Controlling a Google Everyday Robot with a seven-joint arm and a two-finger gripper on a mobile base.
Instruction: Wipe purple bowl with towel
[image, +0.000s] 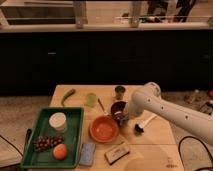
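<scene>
The dark purple bowl (118, 108) sits mid-table, just behind an orange bowl (104, 129). My gripper (121, 117) is at the end of the white arm (152, 102) that reaches in from the right. It hangs over the purple bowl's near right rim and hides part of it. A small blue folded cloth (87, 153), which may be the towel, lies flat near the front edge beside the tray, well apart from the gripper. I cannot make out anything held in the gripper.
A green tray (31, 144) at the left holds a white container (57, 121), grapes (45, 142) and an orange (60, 151). A green pepper (68, 96), green cup (91, 99), small dark cup (120, 91), brush (143, 125) and a labelled bar (116, 152) lie around.
</scene>
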